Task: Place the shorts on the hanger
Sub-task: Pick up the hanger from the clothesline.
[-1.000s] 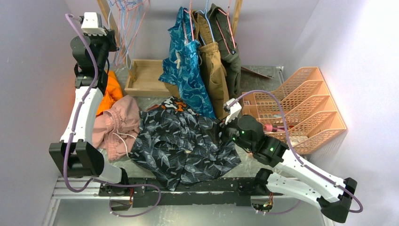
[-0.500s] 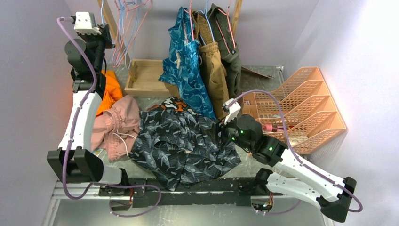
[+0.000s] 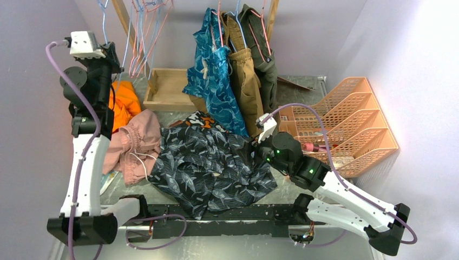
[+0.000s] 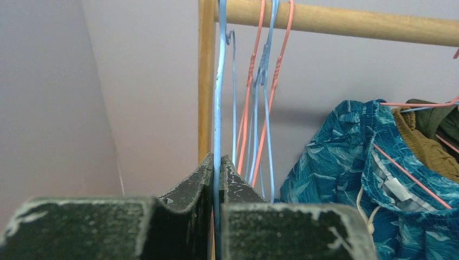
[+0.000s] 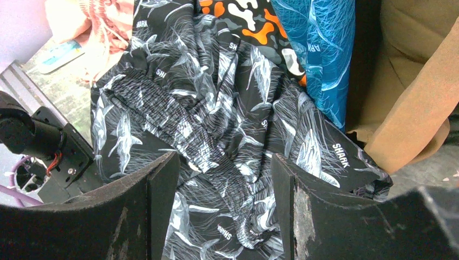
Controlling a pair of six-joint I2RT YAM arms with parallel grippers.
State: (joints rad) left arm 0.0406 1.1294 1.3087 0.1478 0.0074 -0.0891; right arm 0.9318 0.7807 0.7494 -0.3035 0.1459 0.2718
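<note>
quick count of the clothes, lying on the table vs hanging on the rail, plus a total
lying on the table: 4 (dark print shorts, pink shorts, orange garment, black-orange-white shorts)
hanging on the rail: 3 (teal-blue shorts, tan garment, dark olive garment)
total: 7

Below the left tool [image 4: 216, 165], the hanger [image 4: 217, 97] vanishes between the closed fingers, so its shoulders and bottom bar are hidden. Above the tool, its wire runs off the top edge. On either side of the right tool [image 5: 224, 157], its fingers cover parts of the shorts [image 5: 216, 97], whose near end is cut by the bottom edge. Beyond it, the orange-blotched shorts [image 5: 243, 16] lie mostly buried.
</note>
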